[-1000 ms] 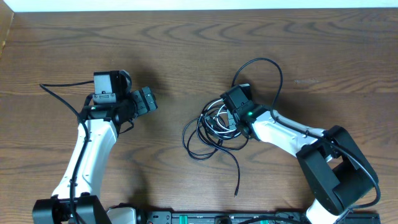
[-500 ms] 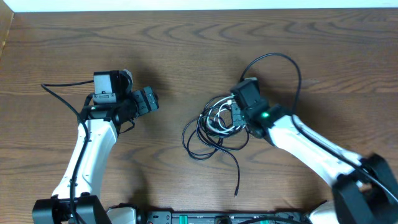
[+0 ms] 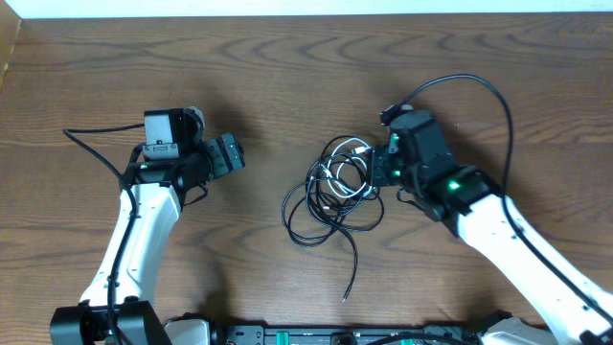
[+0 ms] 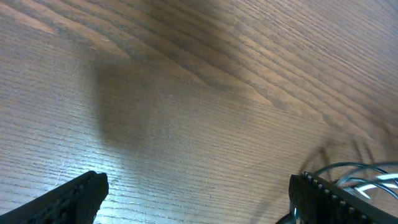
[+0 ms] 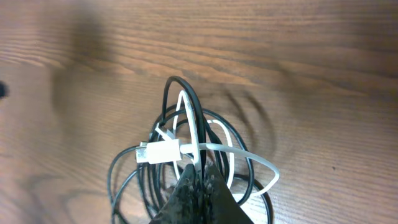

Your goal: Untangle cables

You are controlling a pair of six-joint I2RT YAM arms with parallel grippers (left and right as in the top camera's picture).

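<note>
The cables (image 3: 330, 190) lie in one loose tangle on the wooden surface (image 3: 287, 77), between the two arms and much closer to the right one. Most strands are black; a white cable (image 3: 342, 182) winds through the upper middle of the tangle.

The right end effector (image 3: 381, 168) sits at the tangle's right edge, touching it. In the right wrist view its fingers (image 5: 208, 196) are pressed together, and the right end effector (image 5: 198, 171) pinches strands at its tip. A black loop and a loop of the white cable (image 5: 163, 151) rise from the tangle and run straight into the closed tips. The white plug lies just left of the tips, and the rest of the cables (image 5: 186, 149) spread below and around them.

One black end trails out of the tangle's lower side toward the near edge of the surface and lies loose.

The left end effector (image 3: 228, 153) is well to the left of the tangle, with bare wood between them. In the left wrist view the left end effector (image 4: 198, 183) has its fingers (image 4: 74, 199) spread wide apart with nothing between them. The cables (image 4: 364, 173) show only as a blur beyond the right-hand finger.
</note>
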